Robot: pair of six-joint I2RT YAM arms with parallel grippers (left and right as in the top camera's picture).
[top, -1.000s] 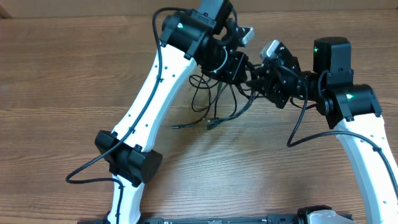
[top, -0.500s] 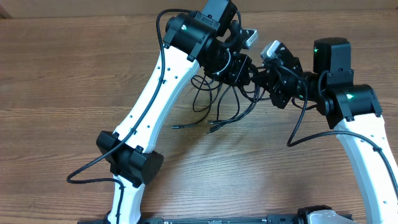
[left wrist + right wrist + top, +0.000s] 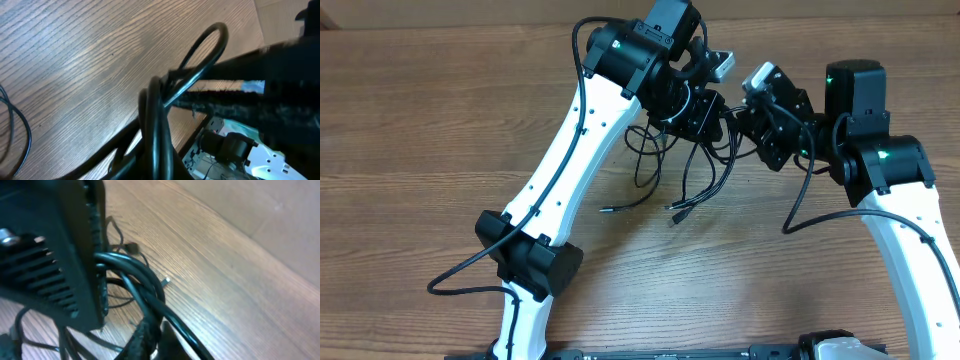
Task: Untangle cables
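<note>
The cables (image 3: 685, 175) are a bunch of thin black cords hanging between my two grippers over the far middle of the table. Loose strands trail down to plug ends (image 3: 675, 214) lying on the wood. My left gripper (image 3: 712, 112) and right gripper (image 3: 745, 118) face each other closely, both at the top of the bunch and shut on it. In the left wrist view thick-looking loops of cable (image 3: 156, 125) run right through the jaws. In the right wrist view cables (image 3: 145, 287) cross in front of the jaws, with the left gripper's black body (image 3: 55, 255) beside them.
The wooden table (image 3: 440, 130) spreads around the bunch. A lighter wall or board edge (image 3: 440, 15) runs along the far side. The white left arm (image 3: 560, 170) crosses the table's left middle and the right arm (image 3: 910, 240) stands at the right.
The grippers have drawn slightly apart and the bunch has spread. The trailing plug ends have slid toward the front right of the table.
</note>
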